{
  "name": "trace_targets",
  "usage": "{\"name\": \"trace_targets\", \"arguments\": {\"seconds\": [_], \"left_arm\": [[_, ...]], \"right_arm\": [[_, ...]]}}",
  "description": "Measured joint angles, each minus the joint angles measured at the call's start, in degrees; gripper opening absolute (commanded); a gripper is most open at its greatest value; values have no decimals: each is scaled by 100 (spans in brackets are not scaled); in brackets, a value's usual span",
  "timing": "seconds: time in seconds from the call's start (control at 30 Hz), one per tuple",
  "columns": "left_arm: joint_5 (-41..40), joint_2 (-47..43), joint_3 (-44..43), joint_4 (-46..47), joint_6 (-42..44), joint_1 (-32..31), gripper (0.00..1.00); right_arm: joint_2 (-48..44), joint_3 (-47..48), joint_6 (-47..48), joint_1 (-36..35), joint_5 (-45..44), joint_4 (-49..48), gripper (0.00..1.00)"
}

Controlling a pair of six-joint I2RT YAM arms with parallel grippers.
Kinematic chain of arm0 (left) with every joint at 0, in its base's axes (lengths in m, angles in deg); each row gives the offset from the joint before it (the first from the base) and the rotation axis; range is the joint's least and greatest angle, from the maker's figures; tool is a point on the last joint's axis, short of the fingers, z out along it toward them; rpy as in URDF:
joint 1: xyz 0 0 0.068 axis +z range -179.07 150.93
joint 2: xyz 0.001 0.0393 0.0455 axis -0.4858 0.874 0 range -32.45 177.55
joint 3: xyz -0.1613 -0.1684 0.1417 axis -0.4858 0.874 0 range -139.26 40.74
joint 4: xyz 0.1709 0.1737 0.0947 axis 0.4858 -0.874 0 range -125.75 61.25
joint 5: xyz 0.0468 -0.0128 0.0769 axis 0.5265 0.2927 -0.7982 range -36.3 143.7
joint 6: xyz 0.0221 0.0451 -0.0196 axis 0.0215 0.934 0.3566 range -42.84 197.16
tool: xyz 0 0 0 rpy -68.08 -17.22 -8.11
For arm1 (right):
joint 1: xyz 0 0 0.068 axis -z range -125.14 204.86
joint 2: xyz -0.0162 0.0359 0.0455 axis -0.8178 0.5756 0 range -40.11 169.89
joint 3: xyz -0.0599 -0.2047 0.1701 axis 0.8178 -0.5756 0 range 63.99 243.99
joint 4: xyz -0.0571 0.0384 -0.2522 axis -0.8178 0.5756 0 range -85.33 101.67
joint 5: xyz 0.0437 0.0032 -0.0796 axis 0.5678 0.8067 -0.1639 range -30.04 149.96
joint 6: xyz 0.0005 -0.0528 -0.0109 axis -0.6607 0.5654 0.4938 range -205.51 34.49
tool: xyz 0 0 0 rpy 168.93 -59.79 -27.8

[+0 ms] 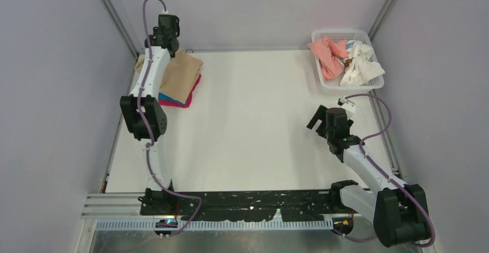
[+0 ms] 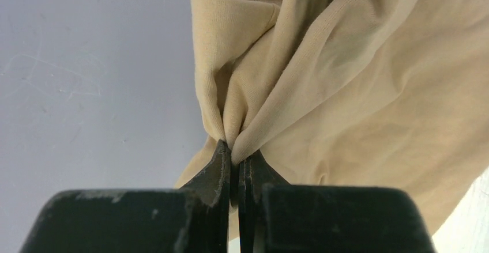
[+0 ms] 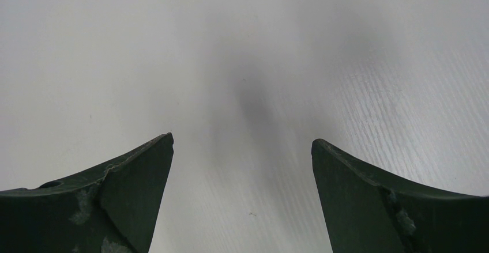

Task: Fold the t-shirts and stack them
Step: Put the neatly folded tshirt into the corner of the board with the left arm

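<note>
My left gripper (image 2: 234, 152) is pinched tight on a bunch of the tan t-shirt (image 2: 346, 91), at the far left corner of the desk (image 1: 248, 126). I should lay it flat and square on the blue t-shirt (image 1: 166, 98) and magenta t-shirt (image 1: 192, 93), then let go. My right gripper (image 3: 243, 140) is spread wide near the right edge, holding nothing. Only the top view shows the pile. Only my left wrist view shows the pinch.

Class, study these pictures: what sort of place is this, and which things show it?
Most likely a robotics lab test cell, not a home: a left arm and right arm mounted at the edge of a white table, plain grey panels walling it in, and a basket of shirts.
</note>
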Motion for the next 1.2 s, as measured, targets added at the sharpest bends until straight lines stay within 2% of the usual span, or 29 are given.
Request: {"name": "trace_targets", "arguments": {"seconds": [0.53, 0.63, 0.7, 0.73, 0.83, 0.87, 0.9, 1.03, 1.2], "left_arm": [[-225, 210, -188, -369, -374, 267, 0], [-223, 308, -306, -511, -472, 332, 16], [-223, 415, -470, -645, -529, 367, 20], [-219, 461, -560, -708, -581, 374, 28], [-120, 455, -632, -855, -667, 400, 71], [-63, 422, -634, -907, -754, 400, 90], [2, 385, -634, -953, -798, 400, 98], [393, 22, -483, -1051, -1080, 400, 99], [1075, -850, -190, -1064, -1456, 396, 100]], "right_arm": [[26, 85, 74, 0, -20, 85, 95], [-127, 85, 83, 0, -22, 105, 95], [-212, 85, 96, 0, -20, 105, 95], [-238, 85, 98, 0, -15, 105, 95], [-299, 85, 103, 0, 22, 105, 95], [-326, 85, 103, 0, 28, 103, 95], [-354, 85, 103, 0, 31, 103, 95], [-461, 85, 103, 0, 66, 103, 95], [-570, 85, 103, 0, 142, 98, 95]]}}
